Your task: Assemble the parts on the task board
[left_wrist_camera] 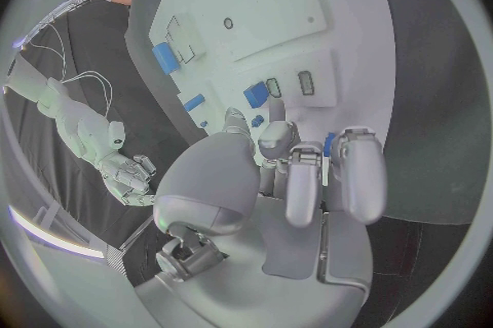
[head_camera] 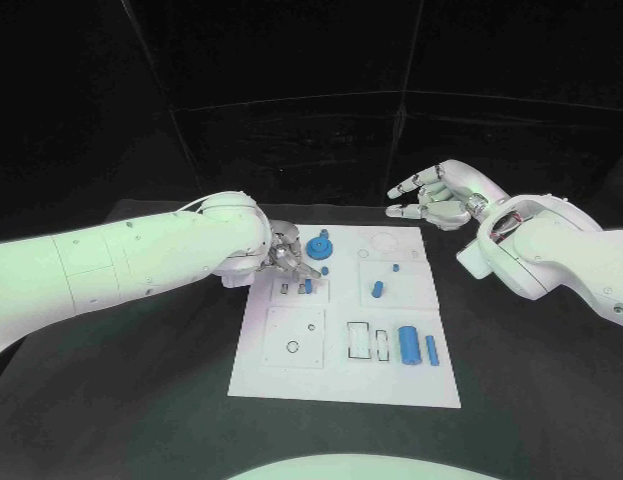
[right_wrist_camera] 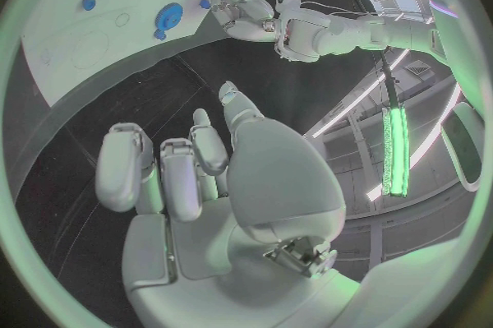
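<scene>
— White board [head_camera: 297,370] lies flat in the middle of the black table [head_camera: 138,420] in the head view; what sits on it?
— Small blue parts: a round knob [head_camera: 321,246] at the far edge, a short peg [head_camera: 378,290] near the middle, and a thick cylinder [head_camera: 409,346] with a thin rod [head_camera: 431,349] just beside it toward the near right; the left robot hand [head_camera: 291,262] is over the board's far left corner, next to the knob; the right robot hand [head_camera: 434,198] hangs beyond the far right corner, off the board, fingers spread, holding nothing.
— And the left wrist view?
— That left robot hand [left_wrist_camera: 298,172] has its fingers curled well above the board [left_wrist_camera: 298,16]; a blue block [left_wrist_camera: 255,94] stands just past the fingertips [left_wrist_camera: 275,108]; I cannot tell whether anything is pinched.
— The right wrist view?
— The right robot hand [right_wrist_camera: 190,172] is loose and empty above dark table; the board [right_wrist_camera: 72,32] lies well ahead with the knob [right_wrist_camera: 168,16] on it.
</scene>
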Controlling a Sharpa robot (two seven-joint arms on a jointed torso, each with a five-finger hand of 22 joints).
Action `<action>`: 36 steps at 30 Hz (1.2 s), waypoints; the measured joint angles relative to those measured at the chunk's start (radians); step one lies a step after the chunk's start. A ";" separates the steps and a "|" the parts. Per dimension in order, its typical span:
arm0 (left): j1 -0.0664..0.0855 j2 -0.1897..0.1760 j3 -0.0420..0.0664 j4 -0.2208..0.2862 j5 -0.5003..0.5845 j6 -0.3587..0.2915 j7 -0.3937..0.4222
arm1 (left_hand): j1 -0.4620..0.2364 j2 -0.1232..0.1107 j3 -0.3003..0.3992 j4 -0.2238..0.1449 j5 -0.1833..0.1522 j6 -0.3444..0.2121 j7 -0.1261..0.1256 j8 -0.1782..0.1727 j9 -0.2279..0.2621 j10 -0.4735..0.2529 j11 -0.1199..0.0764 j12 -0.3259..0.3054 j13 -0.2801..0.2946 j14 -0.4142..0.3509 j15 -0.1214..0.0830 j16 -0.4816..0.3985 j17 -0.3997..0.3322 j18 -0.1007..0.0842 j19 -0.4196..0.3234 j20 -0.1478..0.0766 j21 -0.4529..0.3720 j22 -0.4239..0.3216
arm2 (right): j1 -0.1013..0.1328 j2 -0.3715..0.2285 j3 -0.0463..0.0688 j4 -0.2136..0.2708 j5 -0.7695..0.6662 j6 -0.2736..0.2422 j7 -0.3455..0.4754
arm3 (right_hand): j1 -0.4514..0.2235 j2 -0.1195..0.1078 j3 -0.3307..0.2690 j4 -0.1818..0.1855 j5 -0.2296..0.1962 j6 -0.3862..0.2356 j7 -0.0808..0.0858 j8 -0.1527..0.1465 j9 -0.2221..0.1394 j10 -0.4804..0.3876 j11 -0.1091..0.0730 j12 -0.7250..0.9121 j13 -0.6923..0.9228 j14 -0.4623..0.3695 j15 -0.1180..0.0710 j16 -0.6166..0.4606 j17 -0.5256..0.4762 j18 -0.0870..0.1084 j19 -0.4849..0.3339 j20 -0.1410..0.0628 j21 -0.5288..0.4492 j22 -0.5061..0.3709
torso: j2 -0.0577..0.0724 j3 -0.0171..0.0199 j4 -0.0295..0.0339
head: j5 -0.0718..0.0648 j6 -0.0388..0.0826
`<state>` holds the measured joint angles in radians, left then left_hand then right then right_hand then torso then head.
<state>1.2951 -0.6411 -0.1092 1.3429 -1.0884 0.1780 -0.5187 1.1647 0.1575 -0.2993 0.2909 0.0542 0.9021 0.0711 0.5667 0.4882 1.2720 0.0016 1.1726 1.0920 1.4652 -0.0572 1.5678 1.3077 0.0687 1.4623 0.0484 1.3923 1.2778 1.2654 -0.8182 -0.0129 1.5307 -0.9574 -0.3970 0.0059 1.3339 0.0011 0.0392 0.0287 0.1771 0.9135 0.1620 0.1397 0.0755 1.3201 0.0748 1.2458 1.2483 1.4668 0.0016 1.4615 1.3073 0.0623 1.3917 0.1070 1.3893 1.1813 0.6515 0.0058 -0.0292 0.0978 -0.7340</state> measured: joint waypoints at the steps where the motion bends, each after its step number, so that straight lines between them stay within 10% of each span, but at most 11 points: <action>1: 0.000 0.003 -0.001 -0.003 -0.001 0.002 -0.001 | 0.000 0.000 0.000 0.000 0.000 -0.002 0.002 0.000 0.001 0.000 0.000 0.000 0.000 0.000 0.000 0.000 0.000 0.000 0.000 0.000 0.000 0.000 | 0.000 0.001 0.000 0.000 -0.001 0.000 -0.002 | 0.000 0.000 0.000 0.000 0.001 0.001 -0.001 0.002 0.000 0.000 0.000 0.000 0.000 0.000 0.000 0.000 0.000 0.000 0.000 0.000 0.000 0.000 | 0.000 -0.0001 0.0000 | 0.000 0.000; 36: 0.002 0.054 -0.005 -0.046 -0.008 0.062 -0.011 | 0.034 0.007 0.000 -0.006 0.000 -0.018 0.004 0.014 0.025 0.000 0.000 0.000 0.000 0.000 0.000 0.000 0.000 0.000 0.000 0.000 0.004 0.006 | 0.000 0.017 0.000 -0.019 -0.012 0.009 -0.026 | 0.000 0.000 -0.008 0.002 0.012 0.001 -0.001 0.002 -0.001 0.000 0.000 0.000 -0.002 0.000 0.000 -0.004 0.001 0.000 0.000 0.000 -0.004 -0.004 | 0.000 -0.0007 0.0010 | -0.001 -0.016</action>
<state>1.2969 -0.5866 -0.1145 1.2972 -1.0960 0.2400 -0.5292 1.1990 0.1641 -0.2993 0.2849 0.0542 0.8842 0.0747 0.5811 0.5135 1.2719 0.0017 1.1726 1.0920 1.4653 -0.0571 1.5677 1.3075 0.0689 1.4622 0.0485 1.3961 1.2837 1.2655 -0.8016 -0.0130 1.5113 -0.9690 -0.3882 -0.0203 1.3338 0.0011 0.0315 0.0310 0.1886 0.9144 0.1611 0.1421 0.0747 1.3201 0.0749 1.2458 1.2467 1.4668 0.0017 1.4578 1.3078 0.0621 1.3918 0.1071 1.3855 1.1769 0.6514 0.0052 -0.0283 0.0964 -0.7499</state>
